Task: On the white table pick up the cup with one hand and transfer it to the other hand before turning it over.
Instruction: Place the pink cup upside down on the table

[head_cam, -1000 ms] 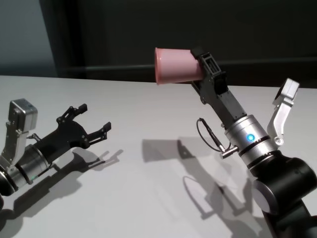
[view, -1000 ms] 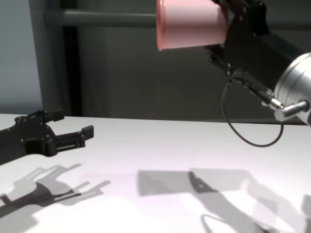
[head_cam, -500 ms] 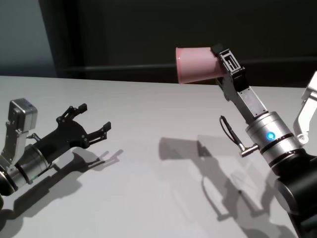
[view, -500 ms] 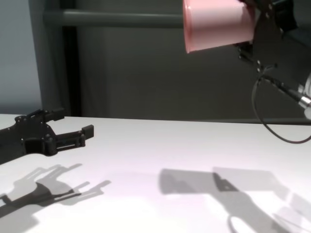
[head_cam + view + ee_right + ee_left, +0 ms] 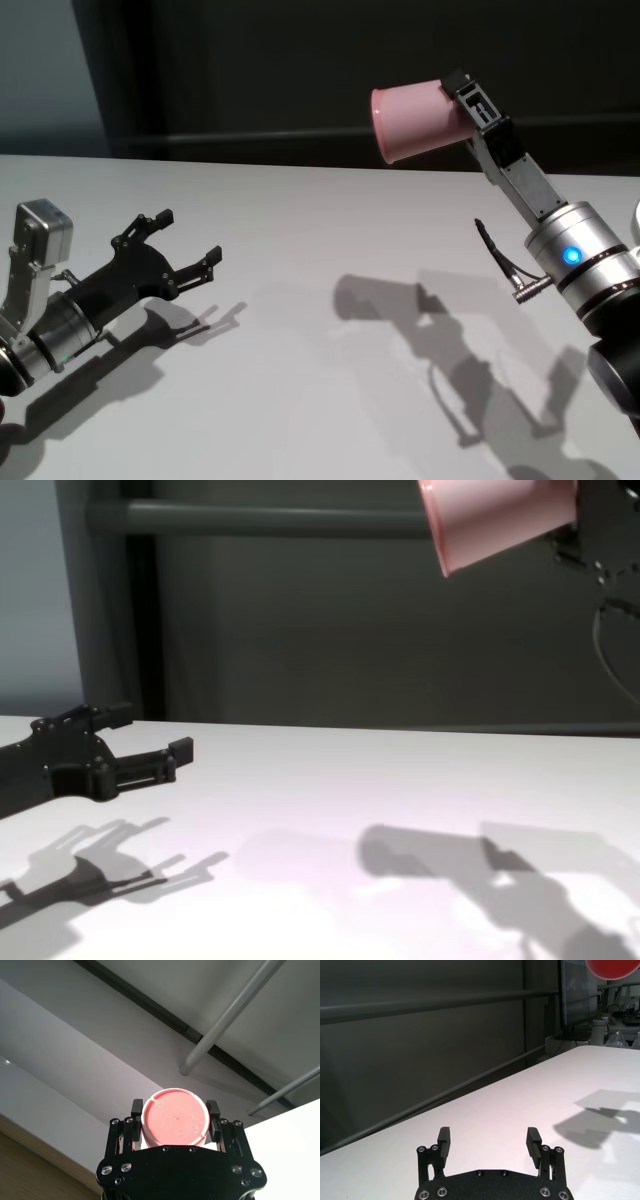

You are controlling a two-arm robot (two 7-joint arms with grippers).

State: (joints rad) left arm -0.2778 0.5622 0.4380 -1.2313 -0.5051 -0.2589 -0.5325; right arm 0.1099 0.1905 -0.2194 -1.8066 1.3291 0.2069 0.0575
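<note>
You have one cup [image 5: 415, 122], one table [image 5: 300, 380] and two grippers in front of you. The right gripper [image 5: 478, 103] is raised high above the table's right side, its fingers clamped on the cup's base end. The cup lies roughly on its side in the air, rim facing the robot's left and tipped a little downward; in the right wrist view its flat base [image 5: 175, 1124] sits squarely between the two fingers [image 5: 135, 1108]. The cup's shadow falls on the table well below it.

The left gripper [image 5: 185, 242] rests low over the table's left side, fingers spread wide apart and holding nothing, pointing toward the middle. It is well apart from the cup.

Compared with a second ago, the right arm has carried the cup farther toward the robot's right and a little higher, and the cup's shadow has slid rightward with it. The grip on the cup has not changed. The left gripper has not moved, and its fingers are spread as before.
</note>
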